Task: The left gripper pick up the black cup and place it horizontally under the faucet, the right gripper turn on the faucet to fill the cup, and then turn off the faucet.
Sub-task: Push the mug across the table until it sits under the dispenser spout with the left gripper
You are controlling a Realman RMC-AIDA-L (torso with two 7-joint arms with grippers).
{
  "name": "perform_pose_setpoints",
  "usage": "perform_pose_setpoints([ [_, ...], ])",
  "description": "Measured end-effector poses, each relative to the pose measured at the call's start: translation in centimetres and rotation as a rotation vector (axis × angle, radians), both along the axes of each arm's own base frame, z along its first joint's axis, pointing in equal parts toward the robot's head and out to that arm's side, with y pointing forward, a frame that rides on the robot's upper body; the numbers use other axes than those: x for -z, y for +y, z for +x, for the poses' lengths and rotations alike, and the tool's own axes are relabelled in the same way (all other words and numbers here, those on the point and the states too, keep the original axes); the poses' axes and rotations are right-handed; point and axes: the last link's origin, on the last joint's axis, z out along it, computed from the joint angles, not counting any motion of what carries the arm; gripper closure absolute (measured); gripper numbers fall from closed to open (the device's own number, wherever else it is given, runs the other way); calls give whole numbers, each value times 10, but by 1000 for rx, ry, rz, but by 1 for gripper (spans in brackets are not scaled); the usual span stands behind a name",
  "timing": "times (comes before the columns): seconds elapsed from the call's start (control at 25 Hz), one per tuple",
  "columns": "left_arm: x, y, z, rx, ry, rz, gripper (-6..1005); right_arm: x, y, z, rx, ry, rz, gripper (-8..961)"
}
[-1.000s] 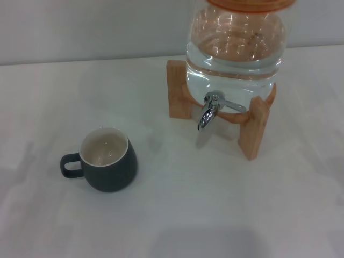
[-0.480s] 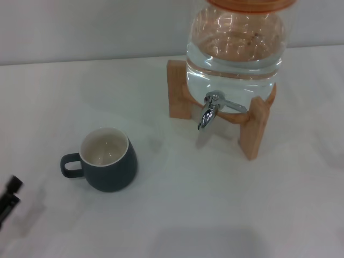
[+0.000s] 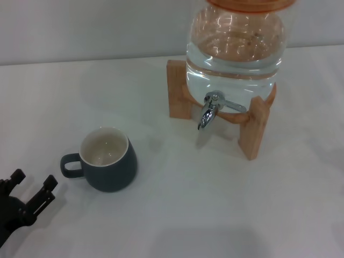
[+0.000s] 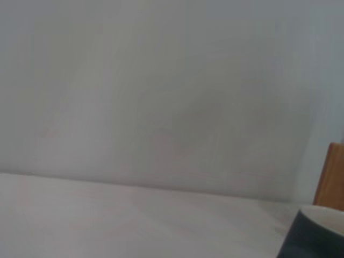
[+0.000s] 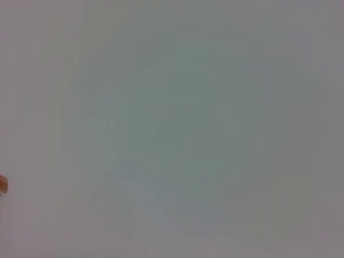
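The black cup stands upright on the white table, cream inside, handle pointing left. My left gripper is at the lower left of the head view, fingers spread open and empty, a short way left of the cup's handle and apart from it. The left wrist view shows the cup's edge. The chrome faucet points down from the glass jar on its wooden stand. Nothing stands under the spout. My right gripper is out of view.
The white table meets a pale wall behind the jar. The jar holds water and has an orange lid. A sliver of the wooden stand shows in the left wrist view and of the jar's lid in the right wrist view.
My left gripper has come into the head view from the lower left and moved toward the cup's handle. The cup and faucet have not moved.
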Motion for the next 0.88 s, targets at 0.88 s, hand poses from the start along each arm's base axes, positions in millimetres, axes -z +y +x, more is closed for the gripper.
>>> perform_pose_setpoints([
  [0.88,11,37,7,-17,61,-49,151,3,7,0,11,4,-8,127],
])
